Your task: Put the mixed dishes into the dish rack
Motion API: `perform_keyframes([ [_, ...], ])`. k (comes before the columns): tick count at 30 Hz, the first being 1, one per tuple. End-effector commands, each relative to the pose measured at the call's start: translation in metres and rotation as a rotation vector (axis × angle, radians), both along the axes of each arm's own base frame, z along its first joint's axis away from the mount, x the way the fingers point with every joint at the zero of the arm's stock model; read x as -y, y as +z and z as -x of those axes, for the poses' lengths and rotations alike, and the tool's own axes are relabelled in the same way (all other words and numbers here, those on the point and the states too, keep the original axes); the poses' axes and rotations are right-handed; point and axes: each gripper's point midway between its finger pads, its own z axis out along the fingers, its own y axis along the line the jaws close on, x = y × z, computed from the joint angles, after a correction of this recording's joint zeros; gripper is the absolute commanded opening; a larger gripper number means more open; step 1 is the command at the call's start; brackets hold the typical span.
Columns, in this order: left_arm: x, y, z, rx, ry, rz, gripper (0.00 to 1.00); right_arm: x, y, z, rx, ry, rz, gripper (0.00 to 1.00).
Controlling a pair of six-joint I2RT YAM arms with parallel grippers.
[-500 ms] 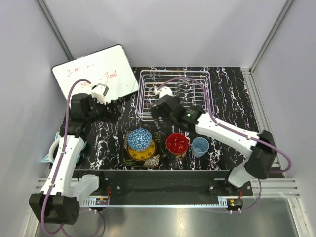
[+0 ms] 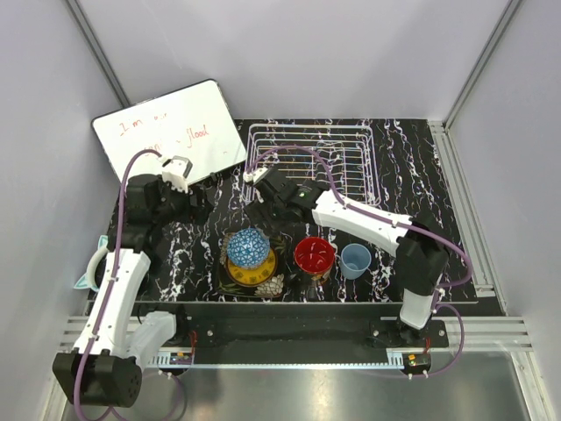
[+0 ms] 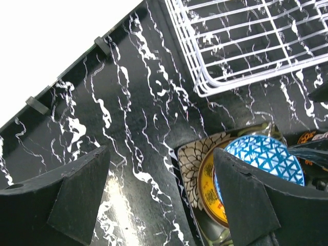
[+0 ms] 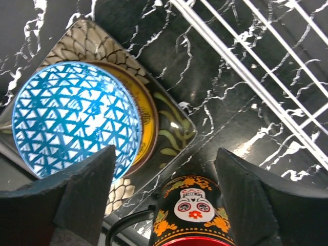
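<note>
Both my hands are spread and hold nothing: my right hand hovers at the near-left corner of the dish rack, and my left hand is further to the rack's left. The blue patterned bowl, stacked on the yellow-and-dark plate, the black mug with a red inside and the pale blue cup sit on the counter, all on the rack's near side.

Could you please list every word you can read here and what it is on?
"I'm": red handwriting, top line of the white writing board; the rest of that line is too faint.
"flood": probably, second line; its start is hidden behind the left arm.
Yellow plate: dark marks, too small to read.
Mug: painted skull only, no words.
</note>
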Motion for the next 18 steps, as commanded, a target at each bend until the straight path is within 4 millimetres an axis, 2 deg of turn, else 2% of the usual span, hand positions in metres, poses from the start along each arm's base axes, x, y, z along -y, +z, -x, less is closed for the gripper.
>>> perform_keyframes([
  [1, 0.002, 0.008, 0.000, 0.065, -0.019, -0.008, 0.86, -0.017, 0.010, 0.006, -0.022, 0.057, -0.061, 0.82],
  [7, 0.000, 0.002, 0.001, 0.057, -0.016, -0.021, 0.86, -0.021, 0.003, 0.008, -0.036, 0.078, -0.063, 0.75],
  [18, 0.000, 0.007, -0.004, 0.075, -0.017, -0.037, 0.86, -0.029, -0.022, 0.017, -0.111, 0.123, -0.052, 0.65],
])
